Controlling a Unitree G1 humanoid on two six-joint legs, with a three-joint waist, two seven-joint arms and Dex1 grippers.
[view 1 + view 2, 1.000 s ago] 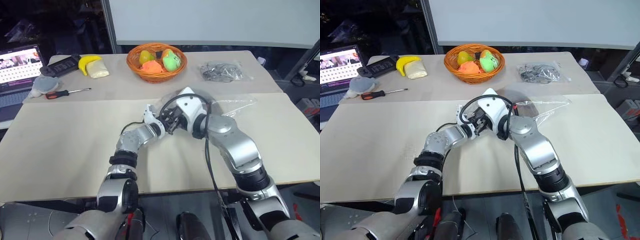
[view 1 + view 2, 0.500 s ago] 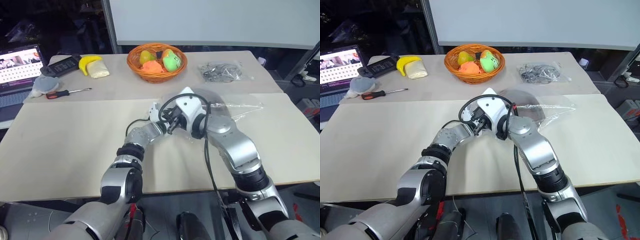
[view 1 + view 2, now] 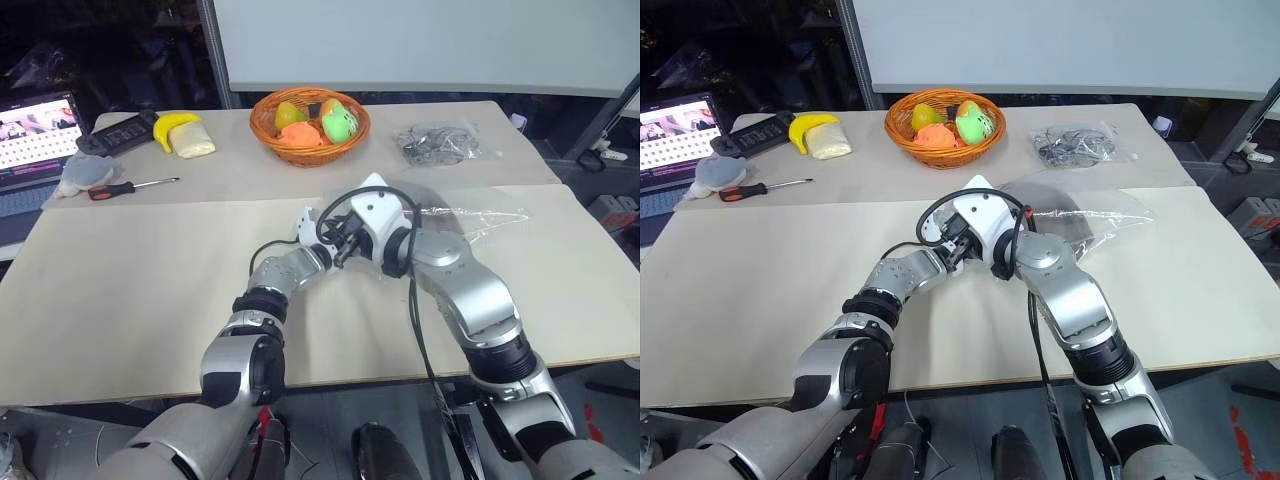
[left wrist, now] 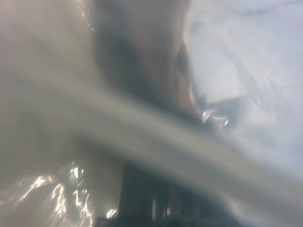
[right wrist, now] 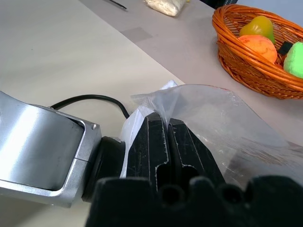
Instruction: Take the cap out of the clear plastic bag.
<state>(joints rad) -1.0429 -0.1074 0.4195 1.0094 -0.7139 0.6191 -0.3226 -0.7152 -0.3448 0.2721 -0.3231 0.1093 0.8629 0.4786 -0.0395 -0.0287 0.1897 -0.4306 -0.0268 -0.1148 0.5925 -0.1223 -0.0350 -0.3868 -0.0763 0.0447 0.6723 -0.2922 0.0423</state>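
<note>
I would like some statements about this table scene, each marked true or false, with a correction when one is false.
1. The right gripper is shut on an edge of the clear plastic bag. True.
2. The orange wicker basket stands empty. False: it holds yellow, orange and green pieces.
3. The cap lies outside the bag, beside the laptop. False: it is inside the clear plastic bag.
4. A screwdriver with a red and black handle lies on the table, near the laptop. True.
5. The banana lies in the basket. False: it lies on the table, left of the basket.
</note>
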